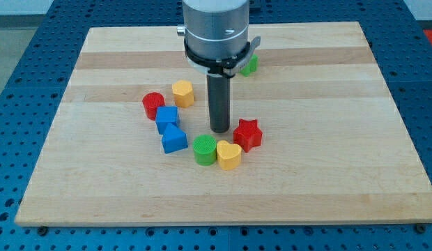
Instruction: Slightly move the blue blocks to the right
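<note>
Two blue blocks lie left of the board's middle: a blue cube (167, 117) and, touching it just below, a blue triangular block (174, 140). My tip (219, 130) rests on the board to the right of both, about a block's width from the blue triangular block. It stands just above the green cylinder (205, 149) and left of the red star (248, 134). It touches none of the blocks.
A red cylinder (153, 104) sits against the blue cube's upper left. A yellow hexagonal block (182, 92) lies above the cube. A yellow heart (228, 155) touches the green cylinder's right. Another green block (250, 65) shows partly behind the arm.
</note>
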Robot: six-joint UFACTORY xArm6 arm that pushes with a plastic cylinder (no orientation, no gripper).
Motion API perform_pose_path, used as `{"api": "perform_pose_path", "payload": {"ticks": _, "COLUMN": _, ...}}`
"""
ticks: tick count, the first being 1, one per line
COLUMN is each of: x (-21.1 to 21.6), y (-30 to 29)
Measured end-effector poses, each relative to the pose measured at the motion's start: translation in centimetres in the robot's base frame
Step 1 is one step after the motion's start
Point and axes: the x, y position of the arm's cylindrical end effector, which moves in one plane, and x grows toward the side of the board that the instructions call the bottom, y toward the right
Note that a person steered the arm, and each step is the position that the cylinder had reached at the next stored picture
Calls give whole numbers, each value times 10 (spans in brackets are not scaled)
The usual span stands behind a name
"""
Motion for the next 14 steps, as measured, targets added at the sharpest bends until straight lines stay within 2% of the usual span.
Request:
{"api": "perform_pose_path", "payload": {"ticks": 4, "x": 12, "y": -12}}
{"api": "perform_pose_path", "payload": {"ticks": 5, "x": 37, "y": -15}}
{"api": "perform_pose_path", "payload": {"ticks": 6, "x": 37, "y": -15}}
{"api": "perform_pose_path", "payload": {"ticks": 7, "x": 12, "y": -13}}
{"api": "perform_pose_path", "payload": {"ticks": 10, "x": -11, "y": -10}}
{"api": "perform_pose_path", "payload": {"ticks": 11, "x": -102, "y": -10}}
{"api": "perform_pose_path", "payload": {"ticks": 12, "x": -166, "y": -17}}
{"api": "perform_pose_path", "payload": {"ticks": 14, "x": -165, "y": -208}}
